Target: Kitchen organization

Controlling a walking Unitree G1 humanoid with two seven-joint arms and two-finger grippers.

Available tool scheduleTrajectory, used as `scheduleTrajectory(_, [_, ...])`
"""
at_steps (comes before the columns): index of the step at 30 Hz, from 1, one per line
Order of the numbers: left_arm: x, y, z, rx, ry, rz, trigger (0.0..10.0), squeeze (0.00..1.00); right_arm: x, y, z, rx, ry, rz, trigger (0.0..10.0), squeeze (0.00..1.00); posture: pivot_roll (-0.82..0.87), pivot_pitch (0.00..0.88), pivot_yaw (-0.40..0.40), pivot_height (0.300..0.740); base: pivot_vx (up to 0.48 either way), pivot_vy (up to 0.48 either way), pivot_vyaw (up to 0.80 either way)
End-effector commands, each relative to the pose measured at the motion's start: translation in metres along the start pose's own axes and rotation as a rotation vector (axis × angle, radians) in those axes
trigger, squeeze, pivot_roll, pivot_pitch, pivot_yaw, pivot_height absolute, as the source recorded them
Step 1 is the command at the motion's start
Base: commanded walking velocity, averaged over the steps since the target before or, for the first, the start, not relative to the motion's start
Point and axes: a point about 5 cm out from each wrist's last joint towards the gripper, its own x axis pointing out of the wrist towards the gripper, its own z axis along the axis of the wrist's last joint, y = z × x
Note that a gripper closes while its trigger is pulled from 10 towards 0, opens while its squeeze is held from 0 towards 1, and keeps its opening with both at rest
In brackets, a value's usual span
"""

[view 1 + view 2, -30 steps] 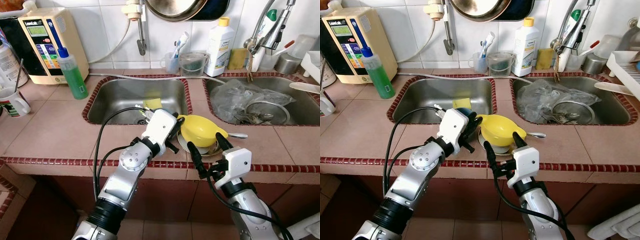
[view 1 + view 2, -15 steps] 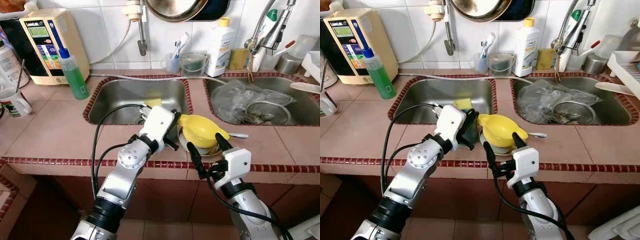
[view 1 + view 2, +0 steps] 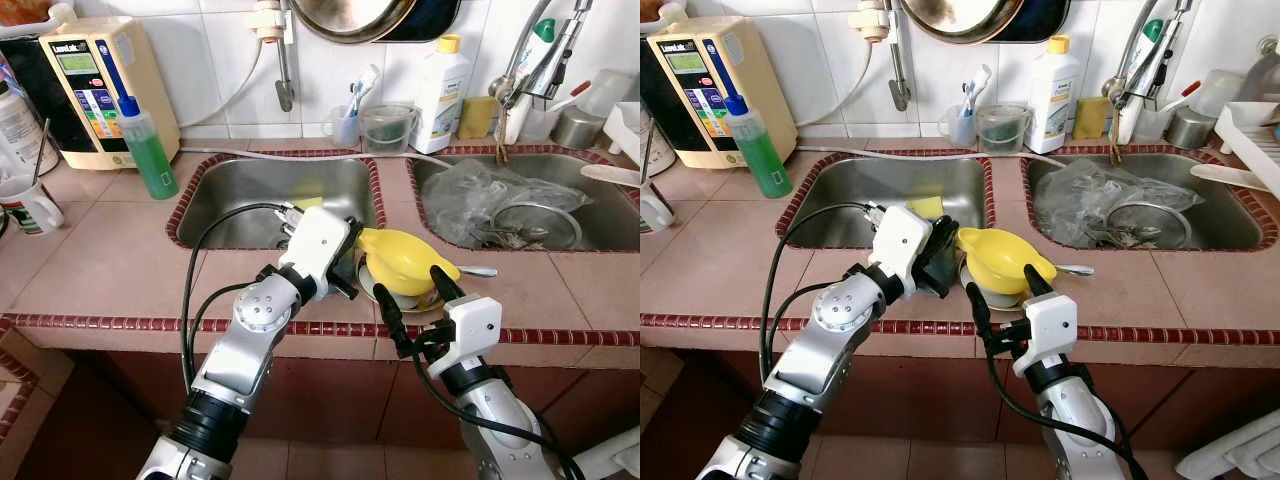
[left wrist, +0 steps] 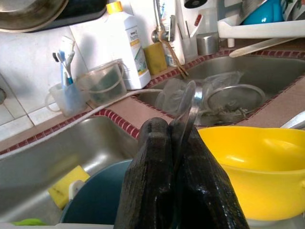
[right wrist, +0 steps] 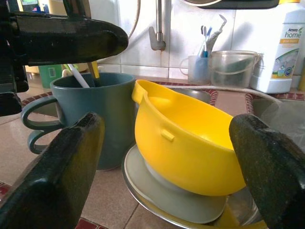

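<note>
Right hand (image 3: 1000, 290): nearest the tabletop edge, its 2 black fingers spread wide apart and gripping nothing, aimed at the dishes just ahead.
Left hand (image 4: 177, 157): just above the teal mug, fingers clenched on a thin metal utensil (image 4: 190, 102) that sticks up between them; whether it is a spoon or a fork I cannot tell.
Stack: a yellow bowl (image 3: 1002, 259) sits tilted on a pale plate (image 5: 181, 198), on the tabletop strip between the 2 sinks, near the front edge.
Teal mug (image 5: 102, 117): stands upright beside the bowl, touching or almost touching its rim, with a white-handled item inside.
Spoon handle (image 3: 1072, 269): pokes out from under the bowl on the robot's right.
Left sink (image 3: 855, 195): holds a yellow sponge (image 3: 925, 207).
Right sink (image 3: 1215, 225): crowded with crumpled plastic (image 3: 1090, 205) and a metal strainer (image 3: 1150, 222).
Risk 1: the thin utensil may twist or slip out of the pinch and clatter into the mug or sink.
Risk 2: the tilted bowl looks unsteady; a nudge from either hand could slide it off the plate.
Risk 3: the left wrist crowds the mug, so a sideways move might tip it.
Risk 4: the stack sits near the edge, so a pull back toward the robot gone wrong could send it to the floor.
</note>
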Motion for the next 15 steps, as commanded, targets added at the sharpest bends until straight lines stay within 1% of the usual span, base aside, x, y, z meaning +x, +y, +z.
scheduleTrajectory(1, [0.0, 0.005, 0.002, -0.008, 0.014, -0.002, 10.0, 0.0, 0.004, 0.003, 0.006, -0.004, -0.023, 0.009, 10.0, 0.0, -0.09, 0.0, 0.097, 0.74, 0.0, 0.0, 0.0])
scheduleTrajectory(11, [0.001, 0.021, 0.03, 0.007, -0.058, 0.003, 10.0, 0.0, 0.005, 0.003, 0.006, -0.003, -0.023, 0.016, 10.0, 0.0, -0.09, 0.0, 0.091, 0.74, 0.0, 0.0, 0.0])
scheduleTrajectory(15, [0.0, 0.025, 0.033, 0.009, -0.062, 0.001, 10.0, 0.0, 0.006, 0.003, 0.007, -0.004, -0.025, 0.019, 10.0, 0.0, -0.09, 0.0, 0.087, 0.74, 0.0, 0.0, 0.0])
